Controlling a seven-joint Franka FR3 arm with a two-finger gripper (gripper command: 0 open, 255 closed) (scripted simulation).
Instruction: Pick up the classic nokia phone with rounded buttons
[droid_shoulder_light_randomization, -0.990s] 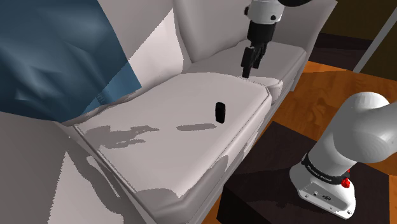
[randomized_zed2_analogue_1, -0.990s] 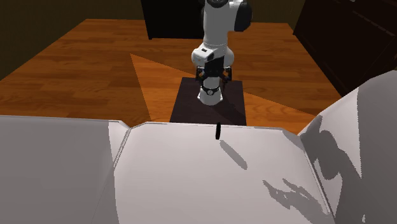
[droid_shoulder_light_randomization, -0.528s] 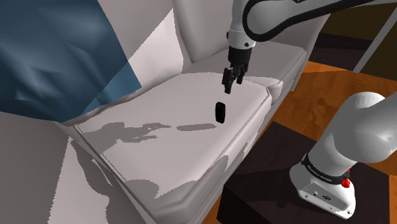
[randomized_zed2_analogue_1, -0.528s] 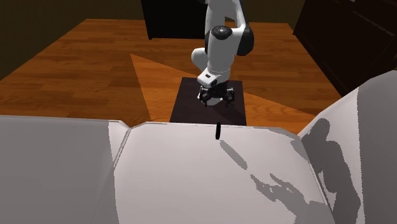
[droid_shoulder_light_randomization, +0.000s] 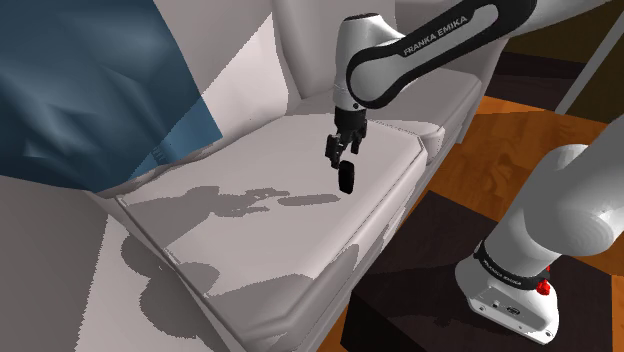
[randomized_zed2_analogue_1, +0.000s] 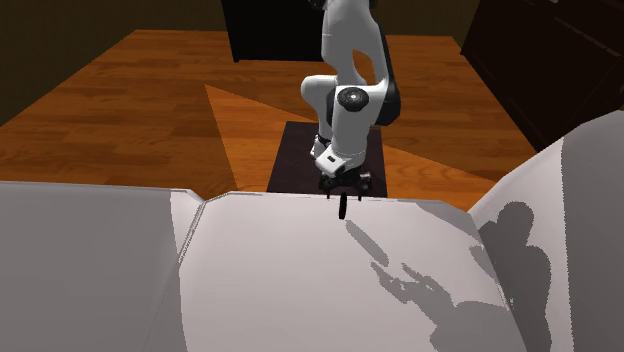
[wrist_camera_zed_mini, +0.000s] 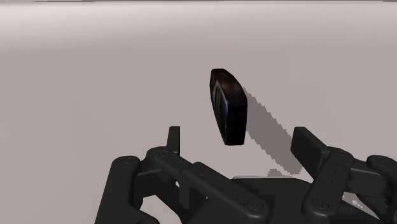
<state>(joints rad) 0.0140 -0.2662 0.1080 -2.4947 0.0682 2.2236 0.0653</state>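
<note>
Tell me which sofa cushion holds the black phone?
The wide cushion below the gripper: the phone stands on edge there, unlike the farther cushion.

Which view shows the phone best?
The wrist view: the dark phone stands on edge on the pale cushion, close, casting a shadow. The shoulder view shows it as a small black oblong; the second exterior view, a thin sliver.

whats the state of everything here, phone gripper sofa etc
phone: standing on its edge on the cushion, not held
gripper: open, just above the phone, not touching it
cushion: flat on the sofa, bearing the phone
blue cloth: draped over the sofa back
</note>
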